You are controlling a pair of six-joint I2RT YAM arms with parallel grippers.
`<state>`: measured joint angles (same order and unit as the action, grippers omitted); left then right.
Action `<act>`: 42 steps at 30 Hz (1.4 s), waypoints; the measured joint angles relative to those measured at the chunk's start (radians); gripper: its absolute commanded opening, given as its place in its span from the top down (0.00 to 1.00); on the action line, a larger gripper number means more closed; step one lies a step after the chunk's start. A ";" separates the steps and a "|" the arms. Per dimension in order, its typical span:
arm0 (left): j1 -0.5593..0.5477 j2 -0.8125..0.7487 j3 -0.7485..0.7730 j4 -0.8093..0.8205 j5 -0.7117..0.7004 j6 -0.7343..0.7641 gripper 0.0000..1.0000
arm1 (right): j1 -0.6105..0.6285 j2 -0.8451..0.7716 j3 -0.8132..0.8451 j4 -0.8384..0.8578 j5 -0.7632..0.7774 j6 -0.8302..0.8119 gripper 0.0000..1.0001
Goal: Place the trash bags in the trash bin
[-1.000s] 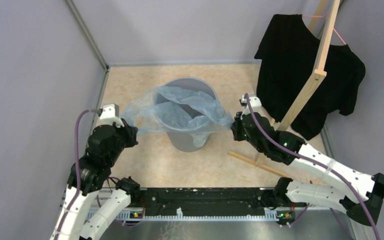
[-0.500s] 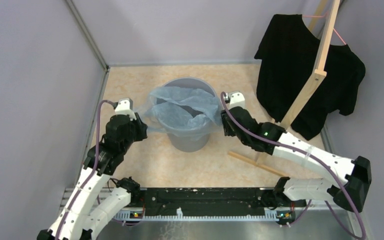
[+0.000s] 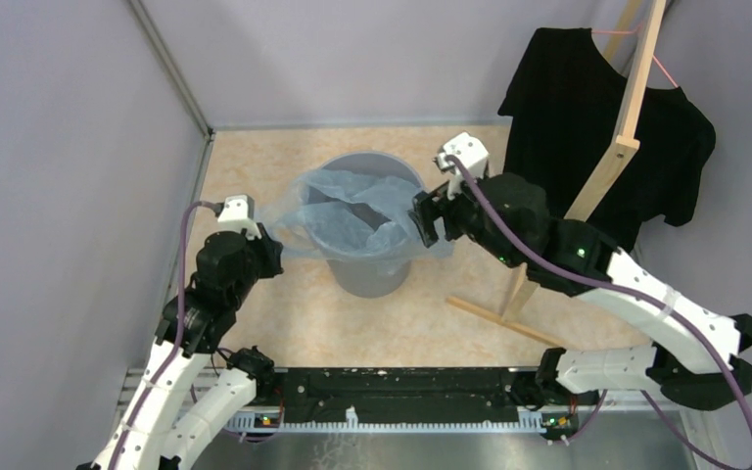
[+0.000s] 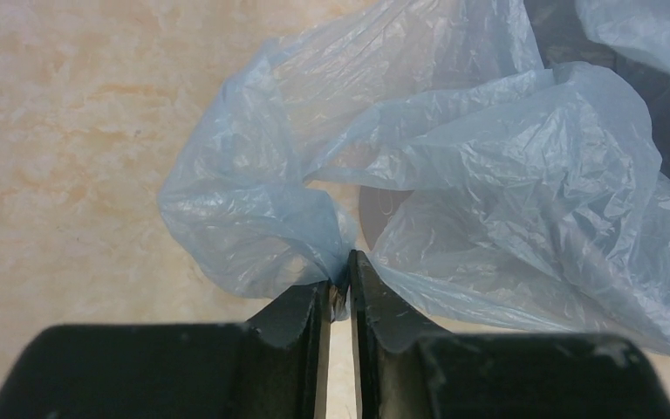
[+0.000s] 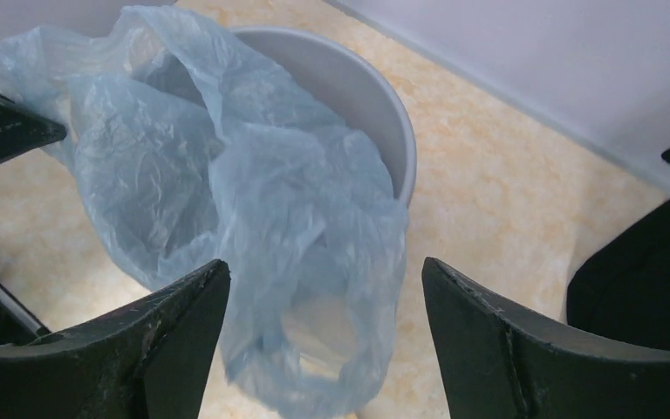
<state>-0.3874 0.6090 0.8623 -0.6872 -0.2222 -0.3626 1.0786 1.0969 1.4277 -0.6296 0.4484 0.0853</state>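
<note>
Getting the trash bags (image 3: 352, 220), draped across the mouth of the trash bin (image 3: 367, 279), fully inside likely means carrying the corner pinched in the nearly closed left gripper (image 4: 340, 284) over the rim; the right gripper (image 5: 324, 275), spread wide and empty, hovers above the overhanging fold

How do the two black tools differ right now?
The left tool is nearly closed, pinching the trash bag; the right tool is spread wide, gripping nothing. The left tool sits left of the trash bin; the right tool, at its right. Both are black and face the draped bag.
</note>
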 measured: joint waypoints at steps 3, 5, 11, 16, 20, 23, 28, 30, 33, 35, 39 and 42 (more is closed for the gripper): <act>0.000 0.004 0.000 0.004 0.000 0.003 0.82 | 0.004 0.096 0.067 0.016 -0.009 -0.060 0.19; 0.000 0.004 0.000 0.008 0.001 0.003 0.83 | 0.006 0.161 0.102 0.011 -0.016 -0.089 0.19; 0.000 0.005 0.000 0.013 0.001 0.008 0.85 | 0.010 0.281 0.143 0.005 -0.038 -0.167 0.20; 0.000 0.005 0.000 0.014 0.001 0.018 0.86 | 0.040 0.288 0.143 0.006 -0.049 -0.215 0.31; 0.000 0.011 -0.001 0.014 0.000 0.018 0.86 | 0.044 0.301 0.130 0.065 0.113 -0.258 0.85; 0.000 0.011 -0.004 0.015 0.000 0.018 0.86 | 0.014 0.324 0.118 0.123 0.193 -0.266 0.99; 0.000 0.014 -0.010 0.019 -0.013 0.026 0.84 | -0.090 0.350 0.109 0.196 0.167 -0.225 1.00; 0.000 0.025 -0.012 0.029 -0.024 0.031 0.83 | -0.132 0.352 0.100 0.238 0.150 -0.210 1.00; 0.000 0.059 -0.017 0.053 -0.034 0.042 0.83 | -0.193 0.366 0.082 0.332 0.134 -0.195 1.00; 0.000 0.086 -0.023 0.073 -0.039 0.053 0.83 | -0.235 0.385 0.061 0.400 0.133 -0.189 1.00; 0.000 0.164 -0.023 0.094 -0.057 0.069 0.82 | -0.317 0.434 0.013 0.503 0.105 -0.161 1.00; 0.000 0.223 -0.021 0.093 -0.056 0.078 0.80 | -0.351 0.477 0.012 0.536 0.072 -0.149 1.00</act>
<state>-0.3878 0.8318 0.8413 -0.5945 -0.2787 -0.2844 0.7280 1.5738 1.4395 -0.0937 0.5201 -0.0639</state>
